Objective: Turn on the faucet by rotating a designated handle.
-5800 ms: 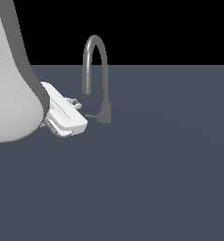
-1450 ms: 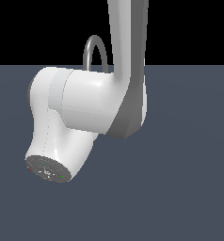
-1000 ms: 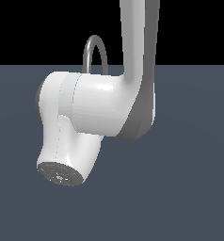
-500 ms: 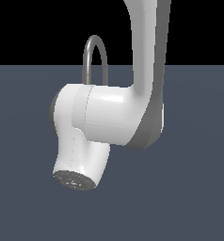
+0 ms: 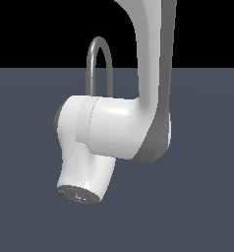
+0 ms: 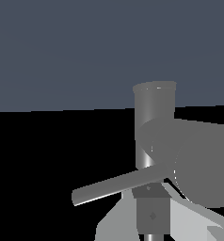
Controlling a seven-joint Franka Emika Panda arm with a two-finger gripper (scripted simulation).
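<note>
In the exterior view only the arched top of the faucet [image 5: 99, 54] shows above my big white arm [image 5: 114, 128], which hides its base, the handle and my gripper. The wrist view is very close to the faucet [image 6: 154, 113]: its grey tube stands upright and a curved part bends off beside it. The handle [image 6: 118, 186], a thin grey rod, sticks out sideways across the tube's foot. Pale grey parts of my gripper [image 6: 151, 214] with a dark block between them lie right at the handle's root. Their opening is not readable.
The faucet stands on a flat dark blue-grey surface [image 5: 202, 197] that runs to a black background. My arm's elbow and wrist links fill the middle of the exterior view, with the round end cap [image 5: 79, 193] facing the camera.
My arm has moved down in the exterior view. More of the faucet's arch now shows above the white link.
</note>
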